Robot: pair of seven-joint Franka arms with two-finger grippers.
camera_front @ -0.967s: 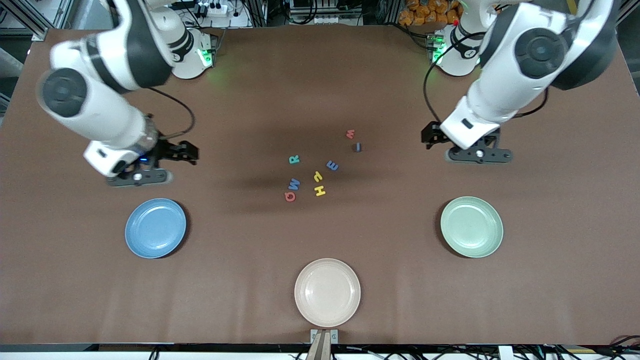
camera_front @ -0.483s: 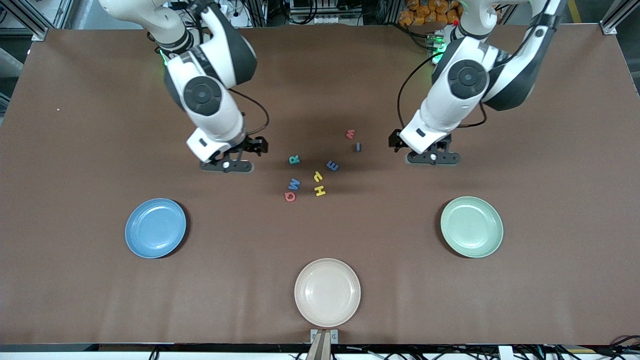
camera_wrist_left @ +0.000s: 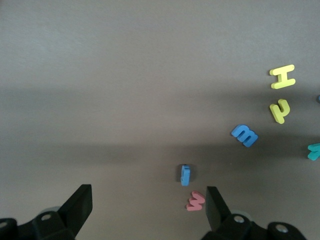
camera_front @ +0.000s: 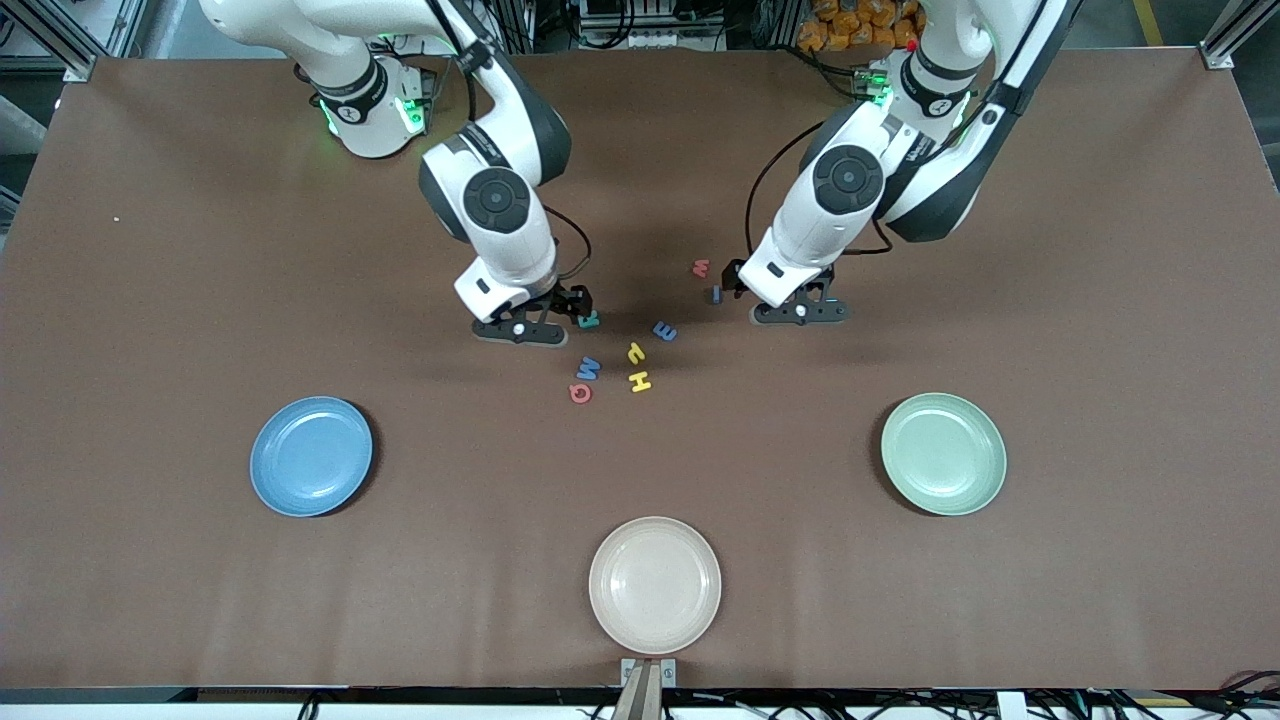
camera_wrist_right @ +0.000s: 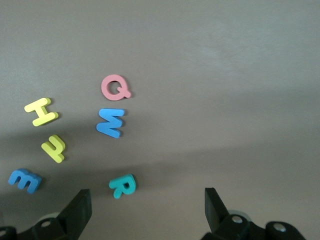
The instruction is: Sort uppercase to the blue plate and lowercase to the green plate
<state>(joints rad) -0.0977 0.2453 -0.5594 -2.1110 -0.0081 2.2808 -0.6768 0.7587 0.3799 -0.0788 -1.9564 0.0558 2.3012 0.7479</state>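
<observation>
The blue plate [camera_front: 311, 456] is seen toward the right arm's end of the table, nothing in it. The right gripper [camera_front: 522, 330] is held well above the table just beside the teal R [camera_front: 590, 320], and its fingers [camera_wrist_right: 76, 211] are spread wide with nothing between them; no letter is touched. In the right wrist view the teal R [camera_wrist_right: 122, 185] lies just ahead of the open jaws, with the blue W [camera_wrist_right: 110, 122] and red Q [camera_wrist_right: 115, 87] past it. Nearer the front camera than the R, the blue W [camera_front: 586, 369], the red Q [camera_front: 580, 393], the yellow H [camera_front: 639, 380], the yellow hooked letter [camera_front: 635, 352] and the blue e-like letter [camera_front: 664, 331] are clustered at mid-table. A cream plate [camera_front: 654, 585] is set at the table edge nearest the camera. The pink m [camera_front: 701, 267] and dark blue bar [camera_front: 714, 294] lie just beside the left gripper [camera_front: 800, 313], which is likewise opened wide and empty. The green plate [camera_front: 943, 453] is found toward the left arm's end, also empty.
</observation>
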